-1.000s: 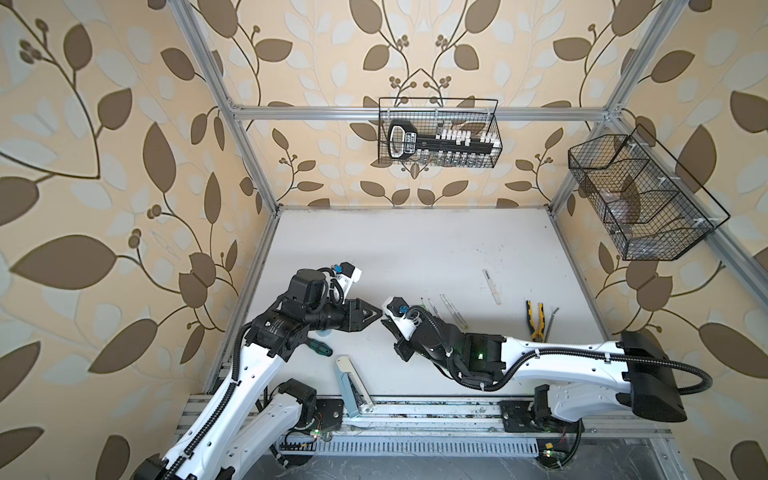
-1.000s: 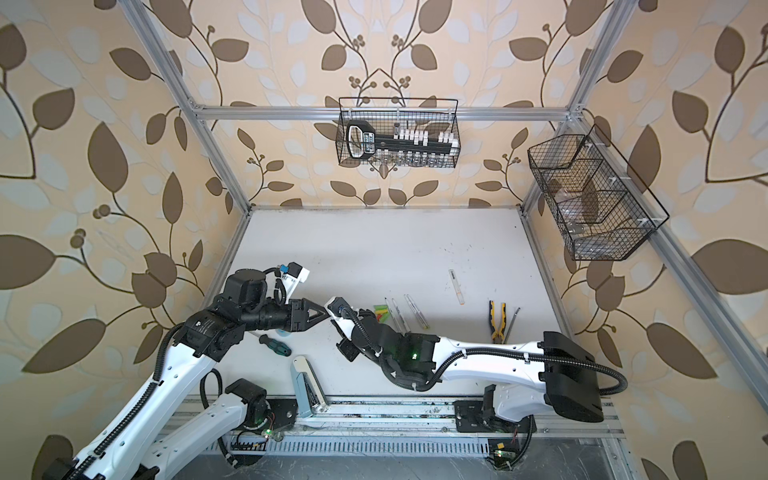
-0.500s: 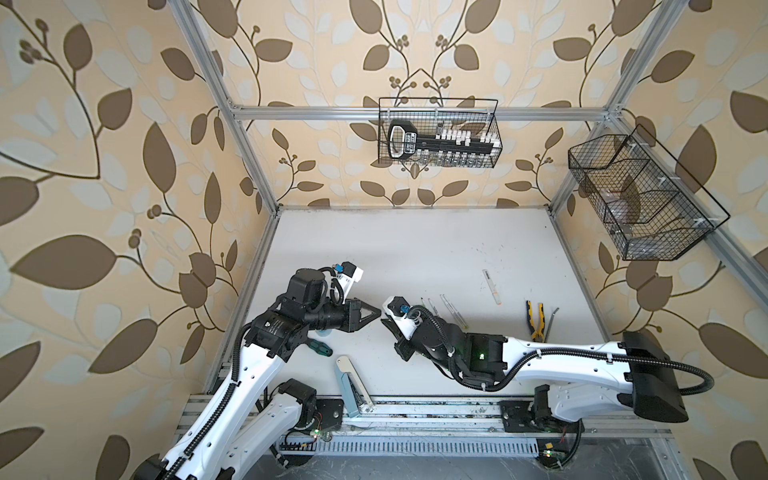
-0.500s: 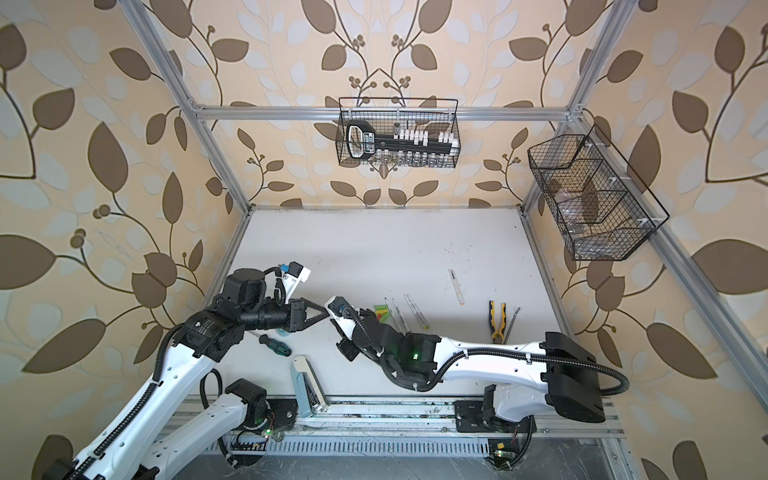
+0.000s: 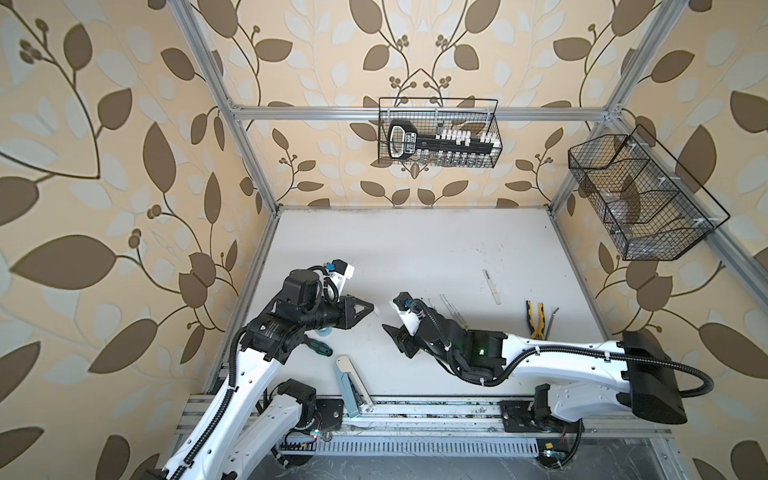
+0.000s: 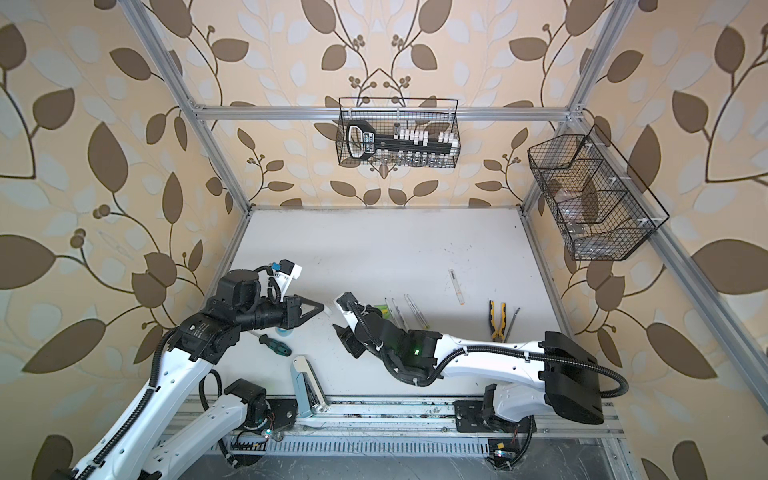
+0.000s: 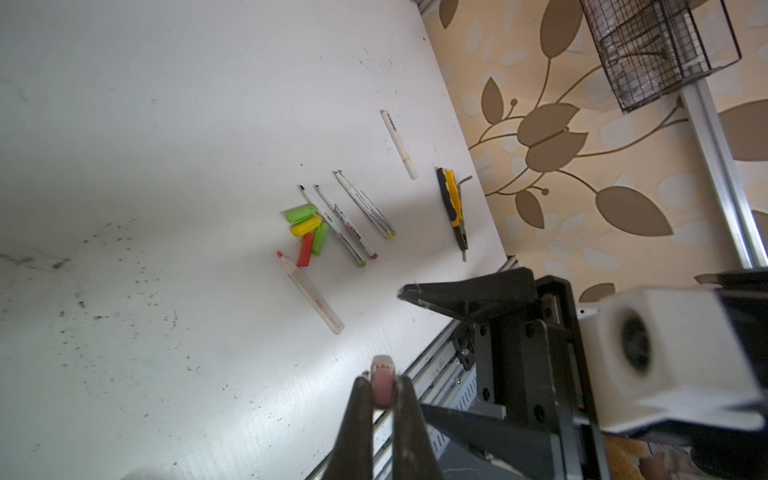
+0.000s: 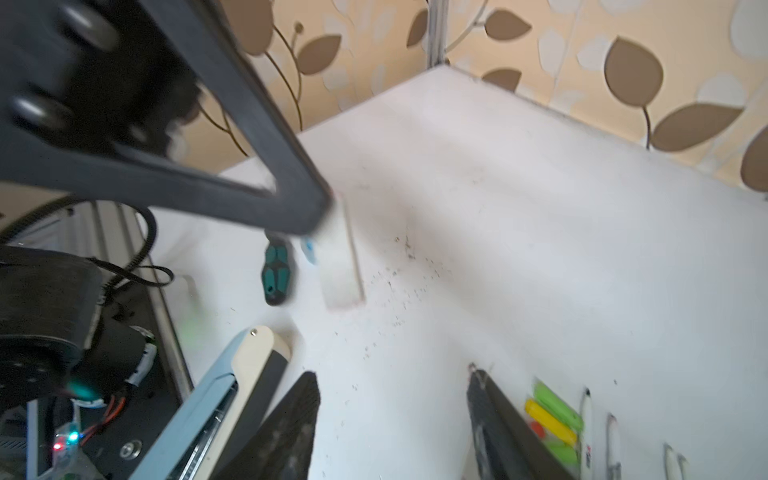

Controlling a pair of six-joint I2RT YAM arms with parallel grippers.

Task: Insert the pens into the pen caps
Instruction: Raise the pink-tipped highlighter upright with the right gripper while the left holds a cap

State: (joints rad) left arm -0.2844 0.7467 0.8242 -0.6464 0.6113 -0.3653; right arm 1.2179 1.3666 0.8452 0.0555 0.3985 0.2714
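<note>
Pinching the whitish cap (image 7: 381, 392) near its end, the left tool (image 7: 383, 378) risked letting it pivot; the right tool (image 8: 390, 371), near that cap, stood spread.

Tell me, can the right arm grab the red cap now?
Probably yes. The right gripper is open and empty, and the red cap lies uncovered on the table close by. A green cap right beside it may crowd the pinch.

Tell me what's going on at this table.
The left gripper is shut on a short whitish piece, apparently a pen cap, held above the table. The right gripper faces it, open and empty. The slim pens and the green, yellow and red caps lie loose on the table.
</note>
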